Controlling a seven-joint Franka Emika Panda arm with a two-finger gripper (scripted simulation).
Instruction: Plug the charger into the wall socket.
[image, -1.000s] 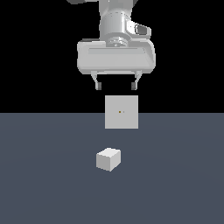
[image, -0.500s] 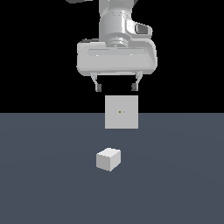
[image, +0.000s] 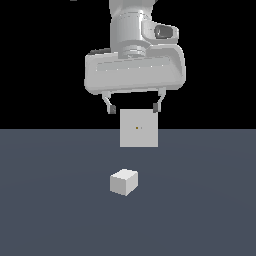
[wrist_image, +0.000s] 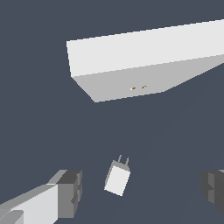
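Observation:
The charger (image: 124, 181) is a small off-white cube lying on the dark grey floor, in front of the wall socket. In the wrist view the charger (wrist_image: 117, 178) shows two thin prongs that point toward the socket. The wall socket (image: 139, 128) is a flat upright light-grey panel with a tiny orange dot at its centre; in the wrist view the wall socket (wrist_image: 144, 65) shows two small orange slots. My gripper (image: 133, 107) hangs open and empty high above the charger, in front of the socket's top edge. In the wrist view the gripper (wrist_image: 144, 192) has fingers (wrist_image: 70, 192) wide apart on either side of the charger.
A dark grey floor (image: 50, 210) spreads under everything, against a black background.
The gripper has come down a little and toward the camera. The charger and the socket have not moved.

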